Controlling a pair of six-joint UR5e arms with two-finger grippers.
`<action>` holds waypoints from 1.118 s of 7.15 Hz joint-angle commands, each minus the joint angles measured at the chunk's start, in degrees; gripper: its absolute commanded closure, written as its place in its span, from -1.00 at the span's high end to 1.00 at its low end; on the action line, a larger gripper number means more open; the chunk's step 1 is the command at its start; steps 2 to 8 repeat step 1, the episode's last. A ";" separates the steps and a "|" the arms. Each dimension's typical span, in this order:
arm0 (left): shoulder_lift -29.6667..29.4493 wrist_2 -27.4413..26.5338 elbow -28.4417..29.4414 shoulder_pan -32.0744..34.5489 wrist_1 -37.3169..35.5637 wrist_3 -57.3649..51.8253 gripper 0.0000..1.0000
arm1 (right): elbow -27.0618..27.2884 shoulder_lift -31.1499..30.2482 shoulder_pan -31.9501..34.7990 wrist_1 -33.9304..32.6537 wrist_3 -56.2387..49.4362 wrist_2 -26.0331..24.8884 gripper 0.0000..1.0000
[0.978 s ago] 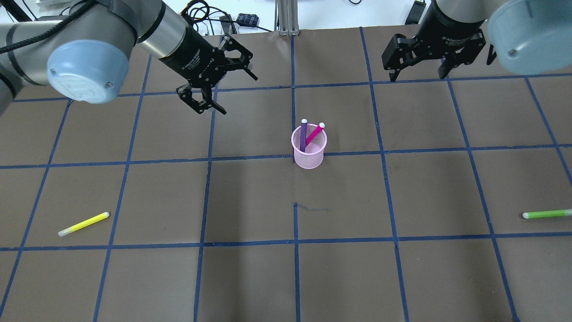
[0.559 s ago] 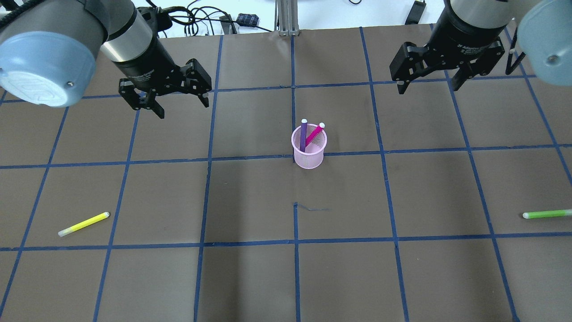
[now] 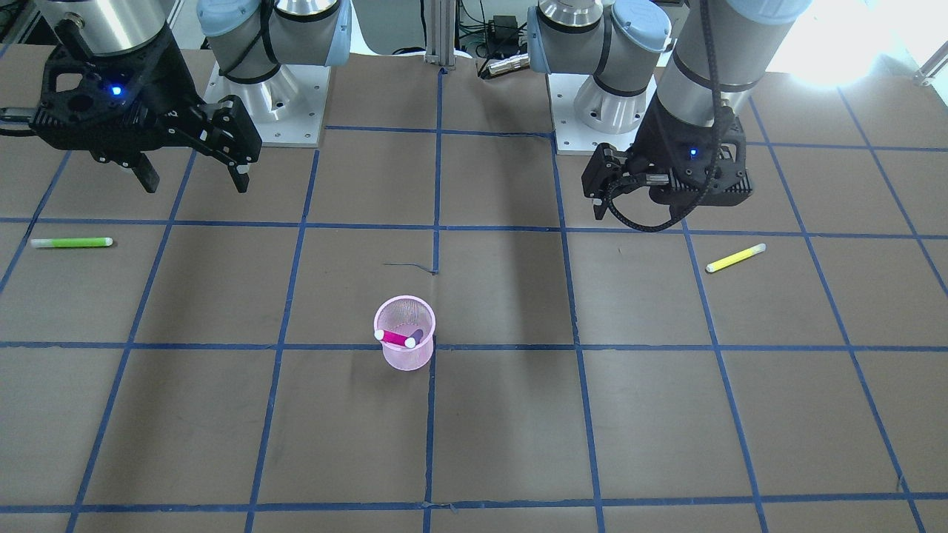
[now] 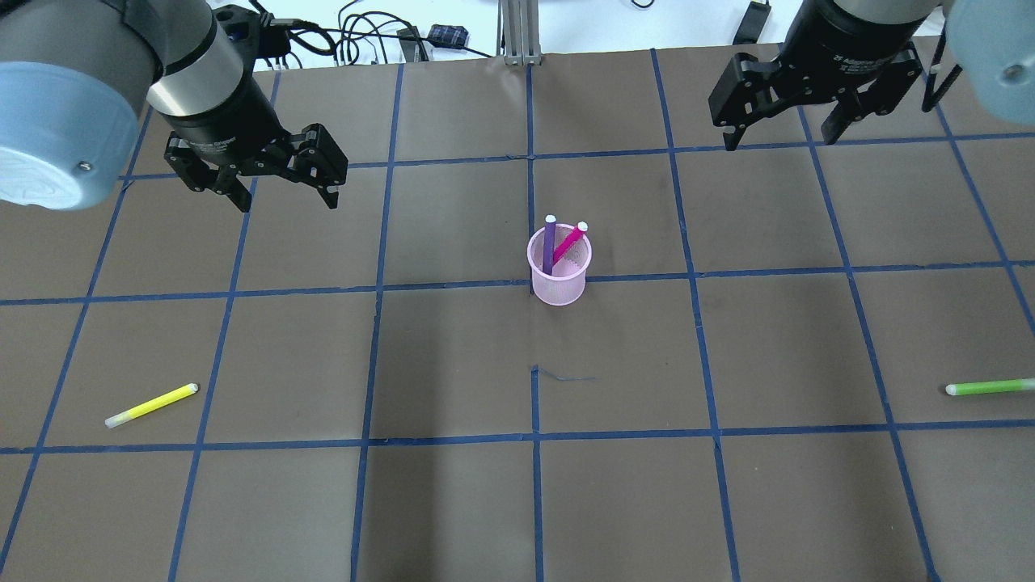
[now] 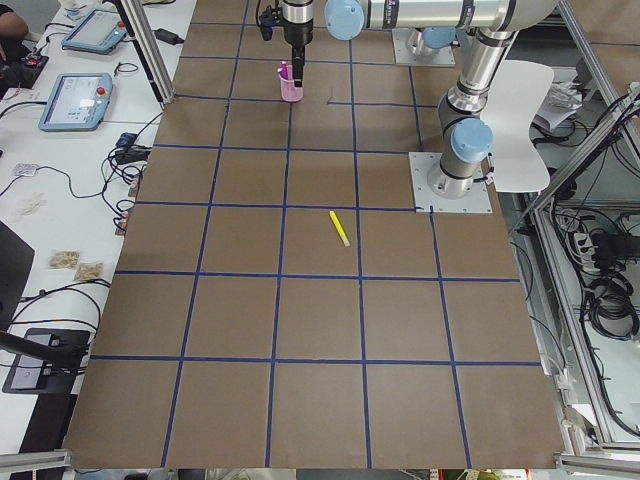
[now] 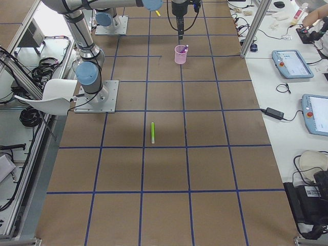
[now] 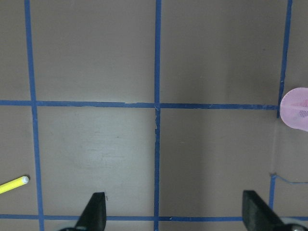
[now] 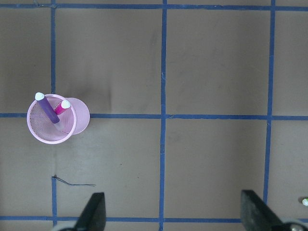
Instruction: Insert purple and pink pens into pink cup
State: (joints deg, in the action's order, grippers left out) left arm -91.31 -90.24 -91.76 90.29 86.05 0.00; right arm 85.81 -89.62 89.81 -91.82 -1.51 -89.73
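Note:
The pink mesh cup stands upright near the table's middle. The purple pen and the pink pen stand in it, leaning on its rim, white tips up. The cup also shows in the front view and in the right wrist view. My left gripper is open and empty, in the air well to the cup's left. My right gripper is open and empty, far to the cup's back right. The left wrist view shows only the cup's edge.
A yellow pen lies at the front left of the brown mat. A green pen lies at the front right edge. Cables and a metal post sit beyond the mat's far edge.
My left gripper has swung left, away from the cup, and turned at the wrist. My right gripper has drifted slightly right. The cup and its pens have not moved.

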 commanded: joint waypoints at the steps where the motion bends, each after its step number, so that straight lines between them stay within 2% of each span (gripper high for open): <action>1: 0.26 0.15 -0.09 0.06 1.04 -0.18 1.00 | -0.99 1.55 0.11 -0.03 0.11 -0.09 1.00; 8: 0.26 0.15 -0.09 0.06 1.04 -0.18 1.00 | -0.99 1.55 0.11 -0.03 0.11 -0.09 1.00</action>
